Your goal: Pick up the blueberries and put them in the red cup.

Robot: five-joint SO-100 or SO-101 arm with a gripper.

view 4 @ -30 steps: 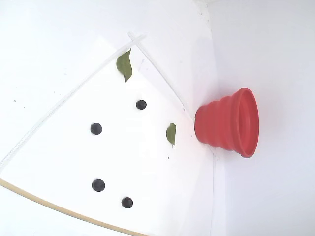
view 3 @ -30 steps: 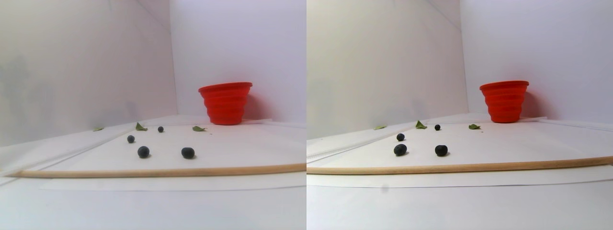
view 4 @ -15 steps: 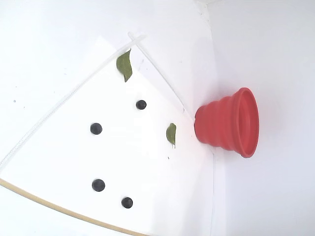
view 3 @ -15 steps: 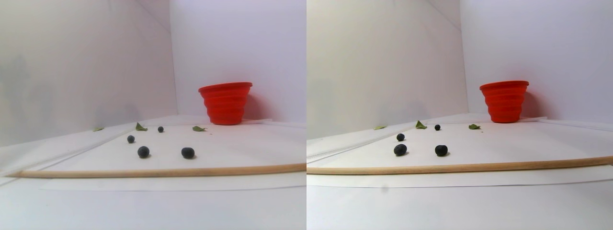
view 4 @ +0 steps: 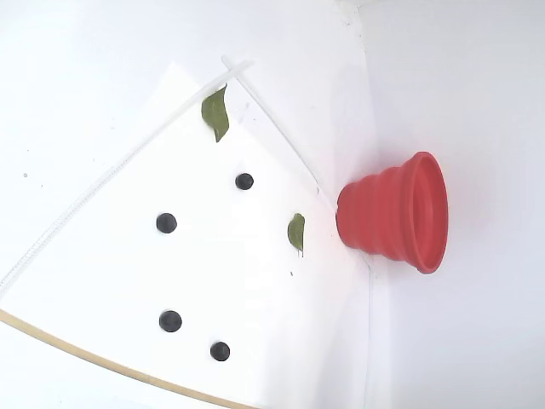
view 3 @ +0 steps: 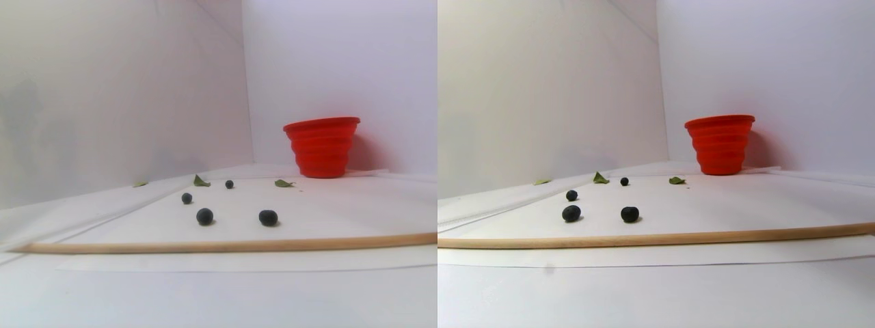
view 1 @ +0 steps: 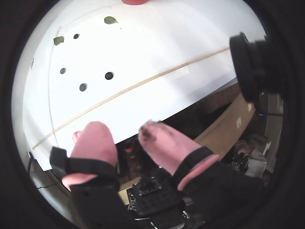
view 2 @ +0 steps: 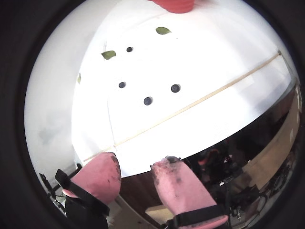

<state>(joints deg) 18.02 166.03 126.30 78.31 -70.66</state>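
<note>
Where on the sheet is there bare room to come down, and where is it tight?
Free: the wide patch between the wooden rod and the red cup, right of the blueberries in the stereo view. Tight: among the four berries and the leaves behind them. The pincer is open, off the sheet.

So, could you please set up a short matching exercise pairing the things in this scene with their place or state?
Things:
1. red cup
2. blueberries
3. wooden stick
4. gripper

Place or state:
A. four lying loose on the white sheet
B. open and empty, back from the sheet
C. upright by the far wall
D. lying along the sheet's near edge

Pairs: 1-C, 2-A, 3-D, 4-B
</note>
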